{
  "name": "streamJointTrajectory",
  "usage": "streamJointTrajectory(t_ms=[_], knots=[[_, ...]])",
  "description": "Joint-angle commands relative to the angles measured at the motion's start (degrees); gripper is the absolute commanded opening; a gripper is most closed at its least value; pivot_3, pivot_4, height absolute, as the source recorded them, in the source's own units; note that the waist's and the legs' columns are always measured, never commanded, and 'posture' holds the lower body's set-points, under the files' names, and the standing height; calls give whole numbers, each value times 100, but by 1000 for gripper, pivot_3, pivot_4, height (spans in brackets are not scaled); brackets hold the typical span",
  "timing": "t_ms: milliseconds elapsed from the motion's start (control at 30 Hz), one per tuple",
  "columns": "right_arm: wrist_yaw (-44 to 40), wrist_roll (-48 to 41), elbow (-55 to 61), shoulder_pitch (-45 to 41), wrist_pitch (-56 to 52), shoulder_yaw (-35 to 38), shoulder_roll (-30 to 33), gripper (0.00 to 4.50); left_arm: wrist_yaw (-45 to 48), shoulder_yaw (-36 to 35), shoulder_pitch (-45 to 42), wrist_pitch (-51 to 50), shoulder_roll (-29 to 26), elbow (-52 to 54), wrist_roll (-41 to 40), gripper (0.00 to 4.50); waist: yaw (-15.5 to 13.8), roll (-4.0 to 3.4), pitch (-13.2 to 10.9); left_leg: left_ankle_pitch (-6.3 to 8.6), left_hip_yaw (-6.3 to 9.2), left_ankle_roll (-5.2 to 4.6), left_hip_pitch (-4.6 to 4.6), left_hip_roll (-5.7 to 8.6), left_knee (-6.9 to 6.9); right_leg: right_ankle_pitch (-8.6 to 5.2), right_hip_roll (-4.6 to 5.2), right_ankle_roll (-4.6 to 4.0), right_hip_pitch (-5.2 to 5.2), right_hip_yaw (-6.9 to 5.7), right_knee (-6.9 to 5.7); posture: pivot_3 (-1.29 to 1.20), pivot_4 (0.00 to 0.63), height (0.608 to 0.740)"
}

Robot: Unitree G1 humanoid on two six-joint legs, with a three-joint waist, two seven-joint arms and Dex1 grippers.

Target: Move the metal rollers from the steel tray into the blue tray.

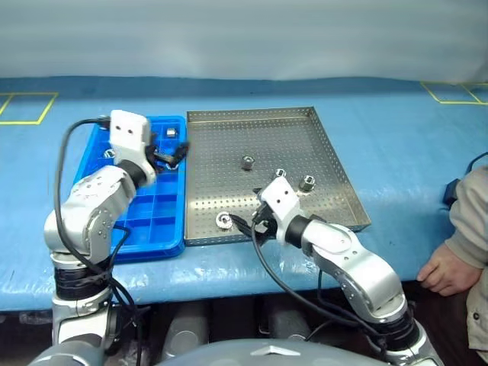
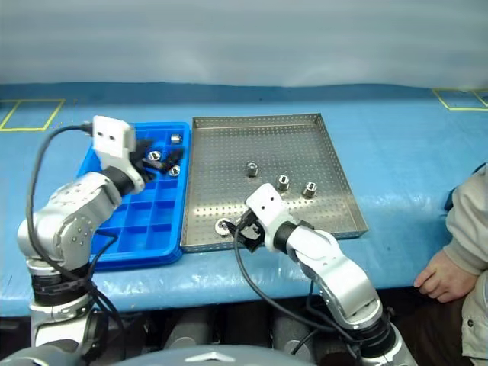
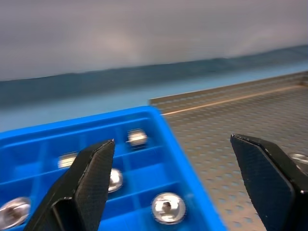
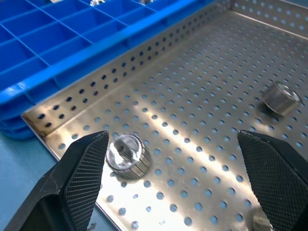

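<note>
Right gripper point(image 4: 173, 185) spread wide and empty, low over steel tray point(image 1: 335, 164), nearest of the metal rollers point(image 4: 126, 153) at its 9 o'clock finger. Left gripper point(image 3: 180, 185) also agape, holding nothing, above blue tray point(image 1: 164, 229). Risk: off-centre closing, likely nudging that roller against the rim.

Blue cloth-covered table point(image 1: 396, 145) running wide across the scene, slightly wrinkled at the near edge. Yellow taped rectangles point(image 1: 23, 107) marked at both far corners. Pale grey-white wall point(image 1: 244, 38) behind, evenly lit. Seated at the right edge, a person's hand point(image 1: 446, 271) resting on the table, beige sleeve point(image 1: 471, 217) above
</note>
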State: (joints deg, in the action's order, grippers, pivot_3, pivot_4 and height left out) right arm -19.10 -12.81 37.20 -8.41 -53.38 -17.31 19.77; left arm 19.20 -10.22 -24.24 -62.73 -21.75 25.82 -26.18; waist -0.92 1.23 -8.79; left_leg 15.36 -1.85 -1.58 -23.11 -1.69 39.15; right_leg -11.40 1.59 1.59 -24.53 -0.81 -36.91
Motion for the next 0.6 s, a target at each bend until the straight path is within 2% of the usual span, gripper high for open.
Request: streamJointTrajectory(t_ms=[33, 167, 267, 333, 467, 600], knots=[[241, 69, 163, -21, -280, 315, -3, 4500, 97, 158, -519, -1111, 186, -233, -545, 4188, 7, 1, 0, -1, 0, 2, 0, 2, 1, 1, -4, 2, -1, 0, -3, 39, 150, 740], [434, 236, 129, 61, -401, 272, 67, 4500, 178, 546, -871, -2424, 310, -702, -786, 4188, 52, 0, 0, -3, 0, 3, 8, 3, -2, 1, -13, 3, 1, 3, -7, 13, 150, 740], [498, 304, 131, 95, -416, 198, 73, 4500, 235, 785, -957, -2813, 220, -895, -835, 4188, 136, 1, -1, -2, 0, 3, 7, 6, -7, 6, -13, 12, -2, 8, -6, 6, 150, 740], [528, 292, 149, 128, -421, 200, 3, 4500, 290, 995, -981, -2956, 117, -973, -834, 4188, 166, 1, -1, -2, 0, 3, 4, 5, -7, 6, -12, 11, -5, 9, -6, 1, 150, 740], [623, 343, 126, 249, -363, 155, -134, 4500, 450, 1896, -937, -2977, -339, -972, -880, 4188, 168, -1, -2, -2, 2, 3, 6, 3, -10, 2, -12, 6, -6, 8, -7, -18, 150, 740], [685, 375, 153, 335, -346, 179, -234, 4500, 591, 2185, -990, -2976, -472, -974, -912, 4188, 164, -1, -2, -2, 0, 3, 6, -3, -7, -3, -4, -3, -6, 12, -5, -28, 150, 740]])
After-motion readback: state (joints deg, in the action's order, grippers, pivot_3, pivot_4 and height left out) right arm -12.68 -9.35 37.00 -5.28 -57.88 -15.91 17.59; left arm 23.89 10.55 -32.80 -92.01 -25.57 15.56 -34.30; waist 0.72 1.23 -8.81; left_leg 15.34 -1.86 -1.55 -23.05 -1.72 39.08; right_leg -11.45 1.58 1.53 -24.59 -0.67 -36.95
